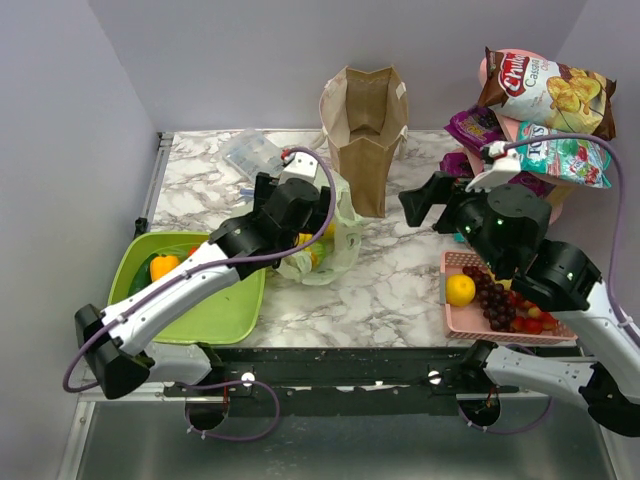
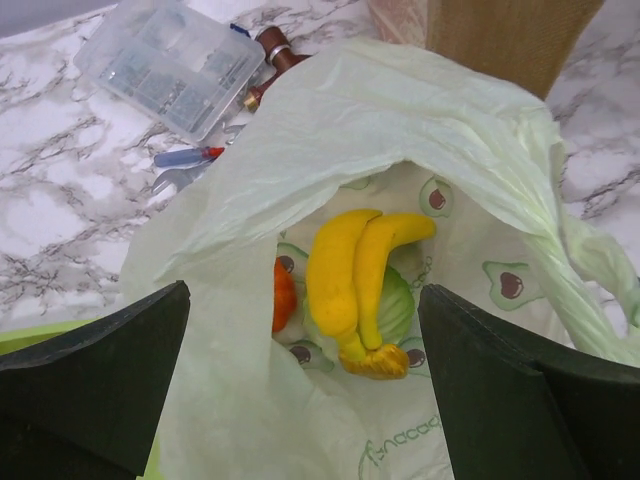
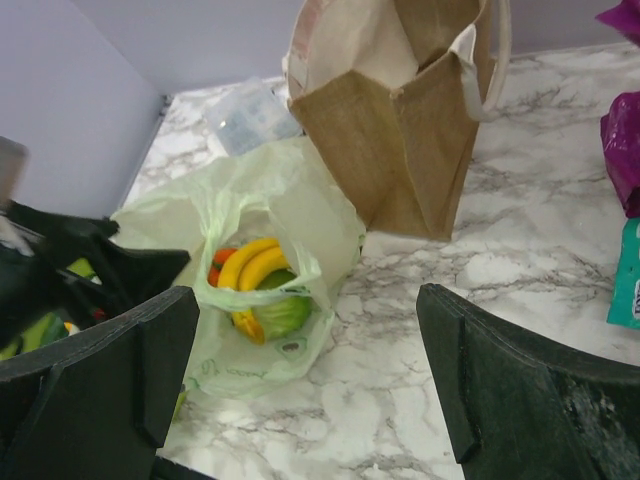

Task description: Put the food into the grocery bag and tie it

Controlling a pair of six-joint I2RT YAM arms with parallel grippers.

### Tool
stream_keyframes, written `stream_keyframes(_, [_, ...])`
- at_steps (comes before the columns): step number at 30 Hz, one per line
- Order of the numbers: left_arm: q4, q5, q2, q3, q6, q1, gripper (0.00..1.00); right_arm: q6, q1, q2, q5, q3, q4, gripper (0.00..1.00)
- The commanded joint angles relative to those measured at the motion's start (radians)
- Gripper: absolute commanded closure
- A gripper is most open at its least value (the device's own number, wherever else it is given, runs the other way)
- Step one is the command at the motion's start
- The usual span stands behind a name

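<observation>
The pale green grocery bag (image 1: 335, 240) lies crumpled on the marble with its mouth open. Inside it, the left wrist view shows yellow bananas (image 2: 350, 270) on a green cabbage (image 2: 397, 308), with an orange-red fruit (image 2: 284, 295) beside them. My left gripper (image 2: 305, 300) hovers open right over the bag's mouth, nothing between its fingers. To the right of the bag, above the table, my right gripper (image 3: 308, 300) stands wide open and faces the bag (image 3: 262, 195). A yellow-orange bell pepper (image 1: 163, 266) sits on the green tray (image 1: 225, 312).
A stiff brown paper bag (image 1: 365, 130) stands upright just behind the grocery bag. A clear plastic box (image 1: 250, 152) lies at the back left. A pink basket (image 1: 455, 325) at the right holds a round yellow-orange fruit (image 1: 460, 290) and grapes. Snack packets (image 1: 545, 90) pile up at the back right.
</observation>
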Motion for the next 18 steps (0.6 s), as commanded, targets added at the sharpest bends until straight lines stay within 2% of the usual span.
stream_keyframes(1, [-0.040, 0.094, -0.098, 0.031, 0.002, 0.005, 0.01, -0.006, -0.004, 0.019, -0.086, -0.031, -0.057, 0.00])
stream_keyframes(8, [-0.134, 0.210, -0.228, 0.074, 0.001, 0.005, 0.02, -0.086, -0.004, 0.075, -0.273, -0.062, -0.068, 0.00])
stream_keyframes(13, [-0.217, 0.346, -0.368, 0.055, -0.035, 0.003, 0.03, -0.113, -0.003, 0.120, -0.389, -0.097, -0.025, 0.00])
stream_keyframes(18, [-0.261, 0.500, -0.513, -0.014, -0.014, -0.003, 0.01, -0.116, -0.004, 0.165, -0.416, -0.110, 0.020, 0.00])
